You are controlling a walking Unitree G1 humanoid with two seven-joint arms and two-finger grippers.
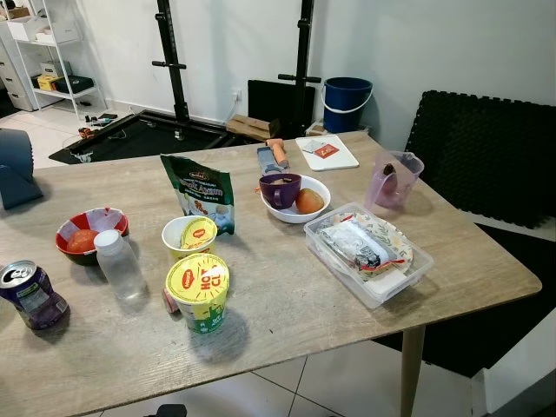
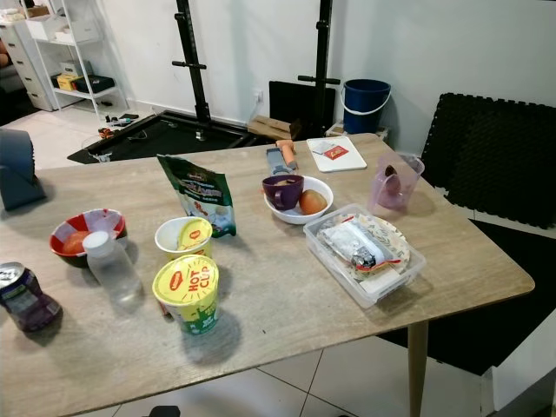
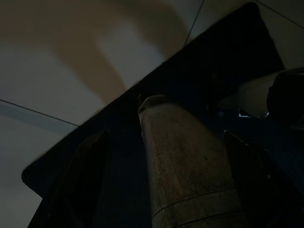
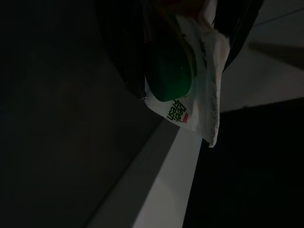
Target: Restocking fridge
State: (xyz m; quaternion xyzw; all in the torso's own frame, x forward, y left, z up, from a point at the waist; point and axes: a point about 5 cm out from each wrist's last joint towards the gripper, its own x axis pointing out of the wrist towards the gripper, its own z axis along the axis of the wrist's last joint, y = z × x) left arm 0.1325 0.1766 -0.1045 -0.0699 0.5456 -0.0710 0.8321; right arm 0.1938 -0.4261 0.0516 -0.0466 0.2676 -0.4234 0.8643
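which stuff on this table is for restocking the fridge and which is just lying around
For the fridge, likely:
soda can
water bottle
fruit bowl
food tub
red bowl

Lying about:
bucket
cutting board
pitcher
shelves

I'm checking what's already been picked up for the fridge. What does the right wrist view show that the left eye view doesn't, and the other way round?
Right wrist view: the right claw grips a white Peel Fresh pack with a green cap.

Left eye view: the wooden table, carrying a Hot Cup noodle cup, a purple can, a clear bottle and a clear box of wrapped food.

Shared: probably just the pale floor. The wrist view is too dark to be sure.
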